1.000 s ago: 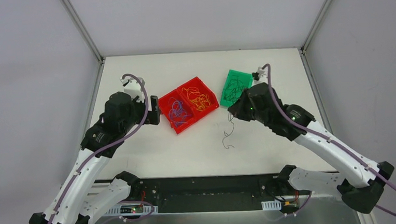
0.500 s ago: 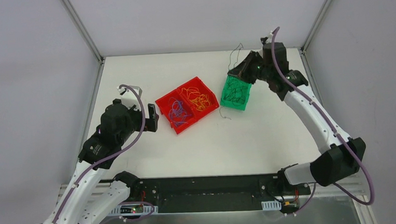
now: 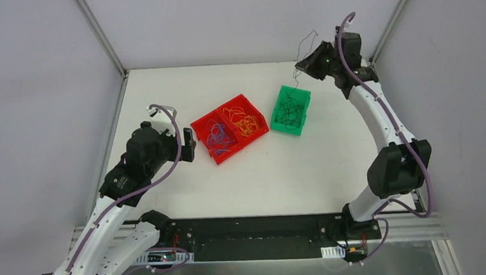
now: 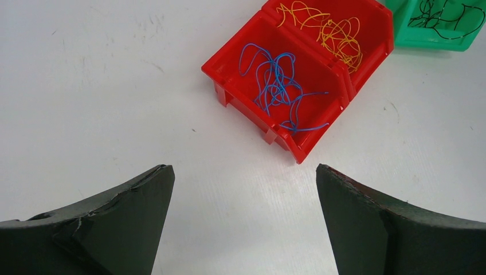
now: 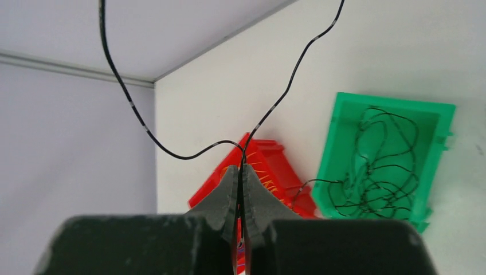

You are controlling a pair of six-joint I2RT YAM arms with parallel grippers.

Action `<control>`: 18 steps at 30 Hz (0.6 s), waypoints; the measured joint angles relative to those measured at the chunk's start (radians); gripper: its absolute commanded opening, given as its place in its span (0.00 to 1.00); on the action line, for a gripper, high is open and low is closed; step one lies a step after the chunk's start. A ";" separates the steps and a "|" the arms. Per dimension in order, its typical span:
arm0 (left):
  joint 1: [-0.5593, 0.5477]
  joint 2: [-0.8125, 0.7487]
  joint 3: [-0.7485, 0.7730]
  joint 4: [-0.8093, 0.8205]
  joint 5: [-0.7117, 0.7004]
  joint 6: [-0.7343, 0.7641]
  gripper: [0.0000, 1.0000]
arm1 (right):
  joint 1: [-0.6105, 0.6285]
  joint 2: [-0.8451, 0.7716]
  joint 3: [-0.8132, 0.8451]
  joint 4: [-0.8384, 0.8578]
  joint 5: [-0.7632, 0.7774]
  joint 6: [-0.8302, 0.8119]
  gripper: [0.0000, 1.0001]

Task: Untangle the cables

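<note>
My right gripper (image 3: 301,64) (image 5: 240,169) is raised high above the table's far right and is shut on a thin black cable (image 5: 137,120) (image 3: 308,39), whose ends loop up from the jaws. A green bin (image 3: 292,110) (image 5: 383,157) below it holds a tangle of black cables (image 5: 378,166). A red two-part bin (image 3: 230,128) (image 4: 298,69) holds blue-purple cables (image 4: 278,86) (image 3: 216,136) in one part and orange-yellow cables (image 4: 329,31) (image 3: 242,120) in the other. My left gripper (image 4: 245,177) (image 3: 188,144) is open and empty, just left of the red bin.
The white table (image 3: 249,175) is fenced by metal posts (image 3: 100,34) at the far corners and grey walls. The arms' bases sit on the black rail (image 3: 252,229) at the near edge.
My right gripper moved high above the table from near the green bin to the far right, carrying the black cable along. The left arm barely moved.
</note>
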 measured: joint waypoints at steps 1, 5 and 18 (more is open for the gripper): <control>0.000 0.000 0.000 0.000 0.000 0.002 0.99 | -0.001 0.002 -0.030 0.016 0.020 -0.015 0.00; 0.000 0.001 0.000 0.004 0.000 0.006 0.99 | 0.002 0.017 -0.199 0.063 0.101 -0.076 0.00; 0.000 0.005 -0.003 0.005 0.001 0.006 0.99 | 0.134 0.211 -0.284 -0.005 0.335 -0.206 0.00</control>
